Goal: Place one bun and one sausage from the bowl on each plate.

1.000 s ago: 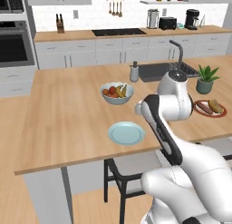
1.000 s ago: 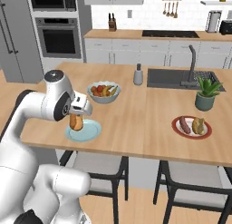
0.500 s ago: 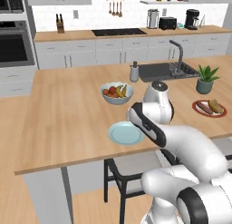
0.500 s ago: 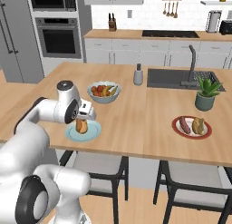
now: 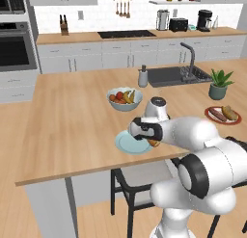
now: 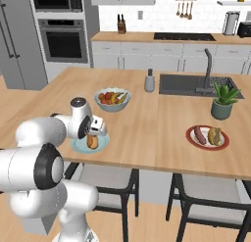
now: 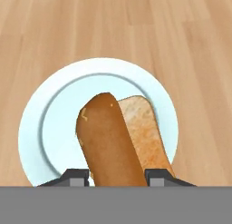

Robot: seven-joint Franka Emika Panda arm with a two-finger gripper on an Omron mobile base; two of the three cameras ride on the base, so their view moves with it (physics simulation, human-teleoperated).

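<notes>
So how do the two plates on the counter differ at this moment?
The light blue plate sits near the counter's front edge, under the gripper; the red-rimmed plate lies off by the potted plant, away from the arm. On the red-rimmed plate a sausage and a bun lie free. Over the blue plate the sausage sits between the fingertips, beside a bun. Both are round and flat.

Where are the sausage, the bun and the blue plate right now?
sausage (image 7: 108, 141): hand view, middle of its brown body, between the hand's tips.
bun (image 7: 144, 132): hand view, toasted top face beside the sausage.
blue plate (image 7: 50, 105): hand view, bare left side of its rim.
</notes>
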